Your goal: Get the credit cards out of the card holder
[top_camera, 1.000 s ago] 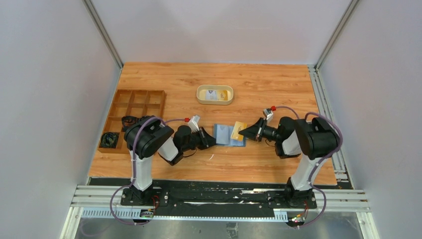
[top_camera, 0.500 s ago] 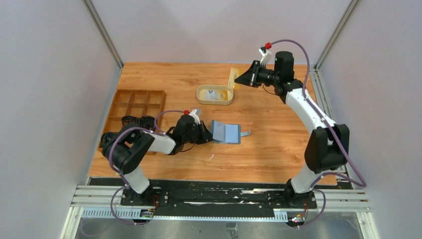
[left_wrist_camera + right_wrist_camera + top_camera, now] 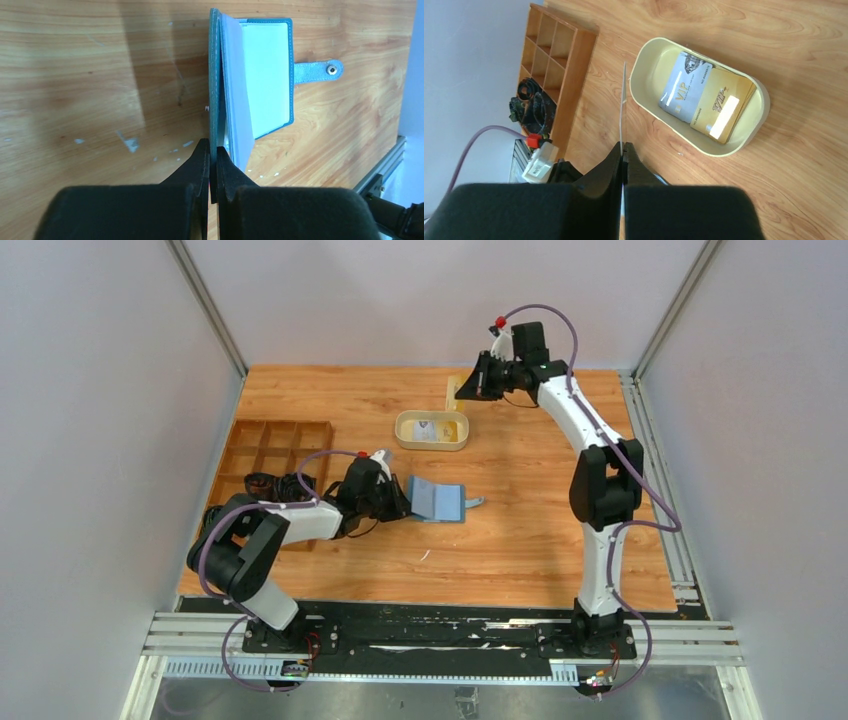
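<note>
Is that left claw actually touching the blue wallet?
Touching. Left wrist view: the left gripper pinches the raised cover of the card holder.

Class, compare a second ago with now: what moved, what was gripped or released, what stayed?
The right end effector, shut on a credit card, carried it from the card holder up and away, over toward the tray. The left end effector, still clamping the holder's cover, dragged it slightly left. Tray and wooden box stayed.
</note>
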`<action>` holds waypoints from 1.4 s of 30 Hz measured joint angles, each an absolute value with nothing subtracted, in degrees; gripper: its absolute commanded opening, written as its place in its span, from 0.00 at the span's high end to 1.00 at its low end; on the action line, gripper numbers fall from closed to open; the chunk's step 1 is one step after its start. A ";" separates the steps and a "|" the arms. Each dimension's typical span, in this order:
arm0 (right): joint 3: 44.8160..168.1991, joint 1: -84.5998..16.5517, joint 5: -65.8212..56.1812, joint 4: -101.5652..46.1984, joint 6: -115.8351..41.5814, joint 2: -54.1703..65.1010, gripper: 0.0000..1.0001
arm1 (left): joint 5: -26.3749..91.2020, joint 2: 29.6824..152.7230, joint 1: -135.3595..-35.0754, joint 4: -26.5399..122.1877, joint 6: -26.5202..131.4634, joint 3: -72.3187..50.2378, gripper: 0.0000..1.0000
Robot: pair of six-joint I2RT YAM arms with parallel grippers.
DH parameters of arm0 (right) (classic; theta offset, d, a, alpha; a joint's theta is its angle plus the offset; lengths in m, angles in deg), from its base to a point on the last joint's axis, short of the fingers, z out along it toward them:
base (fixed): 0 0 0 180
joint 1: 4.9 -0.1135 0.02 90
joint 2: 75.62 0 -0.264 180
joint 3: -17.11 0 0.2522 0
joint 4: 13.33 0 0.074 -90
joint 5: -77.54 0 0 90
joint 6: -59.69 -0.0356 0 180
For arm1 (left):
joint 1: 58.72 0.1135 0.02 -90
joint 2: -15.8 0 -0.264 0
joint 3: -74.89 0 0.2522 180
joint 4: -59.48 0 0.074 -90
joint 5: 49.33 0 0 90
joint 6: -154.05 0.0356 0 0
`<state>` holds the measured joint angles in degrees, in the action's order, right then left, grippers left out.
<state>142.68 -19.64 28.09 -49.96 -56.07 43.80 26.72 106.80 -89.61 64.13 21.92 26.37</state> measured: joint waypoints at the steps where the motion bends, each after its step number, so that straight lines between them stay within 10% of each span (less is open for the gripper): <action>1: 143.43 -20.05 27.64 -50.38 -56.01 44.59 1.00 | 26.87 106.23 -89.13 63.22 22.36 26.37 1.00; 42: 152.69 -24.16 19.31 -55.34 -54.45 62.55 1.00 | 25.93 107.67 -87.27 64.00 24.83 26.85 1.00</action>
